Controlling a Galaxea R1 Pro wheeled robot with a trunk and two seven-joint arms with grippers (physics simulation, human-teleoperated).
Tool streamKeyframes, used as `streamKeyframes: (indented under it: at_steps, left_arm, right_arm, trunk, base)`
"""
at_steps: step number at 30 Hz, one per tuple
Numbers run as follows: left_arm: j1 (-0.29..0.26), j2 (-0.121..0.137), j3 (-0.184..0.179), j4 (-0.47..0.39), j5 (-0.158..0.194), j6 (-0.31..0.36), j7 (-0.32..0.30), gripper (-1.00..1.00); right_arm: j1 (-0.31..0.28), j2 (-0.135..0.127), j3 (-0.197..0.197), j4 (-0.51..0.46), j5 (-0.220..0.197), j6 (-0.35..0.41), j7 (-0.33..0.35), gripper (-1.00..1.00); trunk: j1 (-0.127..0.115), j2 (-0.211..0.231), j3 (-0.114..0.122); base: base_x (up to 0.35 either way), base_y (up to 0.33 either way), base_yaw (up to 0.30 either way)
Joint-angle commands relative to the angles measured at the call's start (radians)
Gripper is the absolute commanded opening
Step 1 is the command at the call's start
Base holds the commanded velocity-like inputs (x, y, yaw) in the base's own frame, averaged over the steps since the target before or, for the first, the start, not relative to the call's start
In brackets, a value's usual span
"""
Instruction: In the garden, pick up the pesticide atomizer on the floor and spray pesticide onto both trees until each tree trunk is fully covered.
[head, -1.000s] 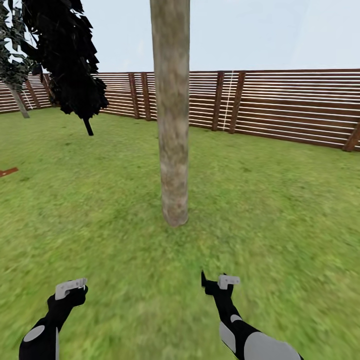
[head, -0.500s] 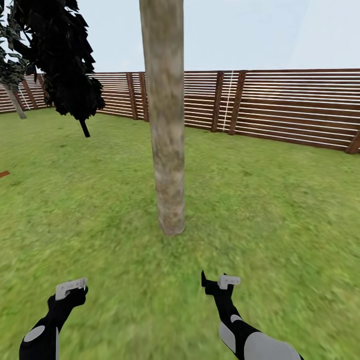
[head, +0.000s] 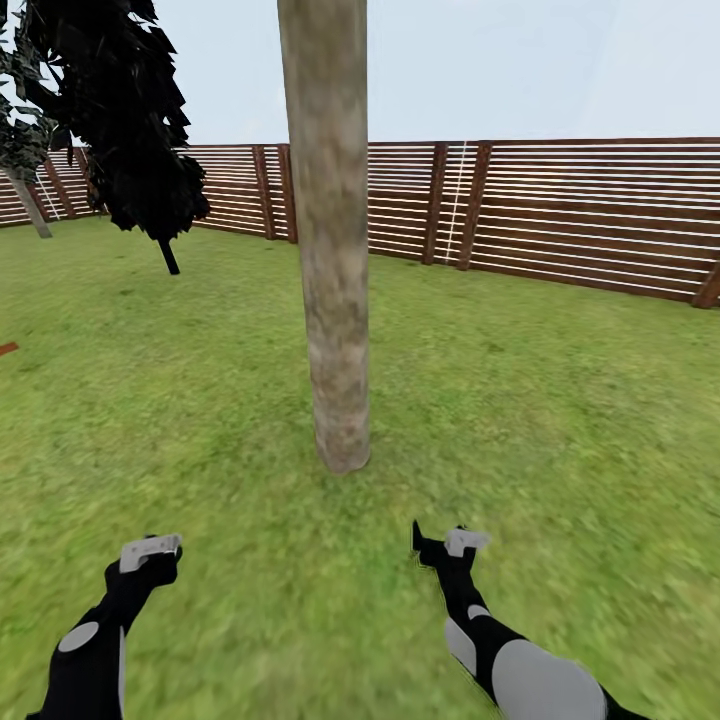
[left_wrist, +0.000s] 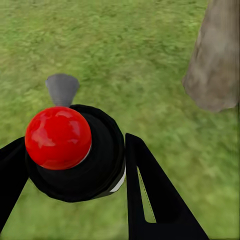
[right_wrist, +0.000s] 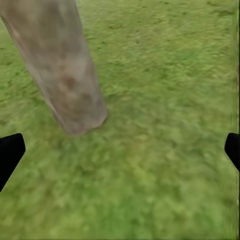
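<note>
Already the pesticide atomizer (left_wrist: 75, 152) is gripped in the left hand (left_wrist: 70, 170); the right hand (right_wrist: 120, 150) hangs open and empty; the tree trunk (head: 330, 250) stands near ahead, seemingly unsprayed; both trees remain.

A slim dark cypress-like tree (head: 130, 130) stands near the far fence corner.

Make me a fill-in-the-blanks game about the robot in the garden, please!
1. The left gripper holds a bottle with a round ____ top.
2. The right gripper fingers are spread wide and hold ____.
3. The thick tree trunk stands on green ____.
4. Behind the trunk runs a brown wooden ____.

Missing words: red; nothing; grass; fence
</note>
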Motion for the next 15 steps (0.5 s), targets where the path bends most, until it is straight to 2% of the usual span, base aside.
streamKeyframes:
  at_steps: [1,7,10,13,14,15]
  left_arm:
    - [-0.001,0.006,-0.006,0.006,-0.002,0.001,0.0,-1.0]
    - [-0.015,0.039,-0.039,0.04,-0.005,0.008,0.005,-1.0]
    - [-0.032,0.056,-0.056,0.056,-0.006,0.022,0.004,-1.0]
    - [-0.049,0.072,-0.072,0.073,-0.022,0.039,0.004,-1.0]
    - [-0.257,0.111,-0.231,0.343,-0.04,0.104,0.004,-1.0]
    - [-0.299,0.134,-0.233,0.405,-0.046,0.108,0.003,-1.0]
  right_arm:
    - [-0.005,-0.006,-0.001,-0.002,0.001,0.002,-0.001,1.0]
    - [-0.004,-0.037,-0.002,-0.033,-0.003,0.036,0.006,1.0]
    - [-0.016,-0.035,-0.001,-0.05,-0.004,0.053,0.01,1.0]
    - [-0.033,-0.034,0.002,-0.066,-0.001,0.07,0.026,1.0]
    - [-0.117,-0.034,0.004,-0.244,0.0,0.315,0.122,1.0]
    - [-0.132,-0.034,0.006,-0.244,0.001,0.316,0.172,1.0]
  trunk:
    - [0.0,0.0,0.0]
    - [0.0,0.0,0.0]
    - [0.0,0.0,0.0]
    - [0.0,0.0,0.0]
    - [0.0,0.0,0.0]
    - [0.0,0.0,0.0]
  base:
    - [0.0,0.0,0.0]
    - [0.0,0.0,0.0]
    - [0.0,0.0,0.0]
    - [0.0,0.0,0.0]
    - [0.0,0.0,0.0]
    - [0.0,0.0,0.0]
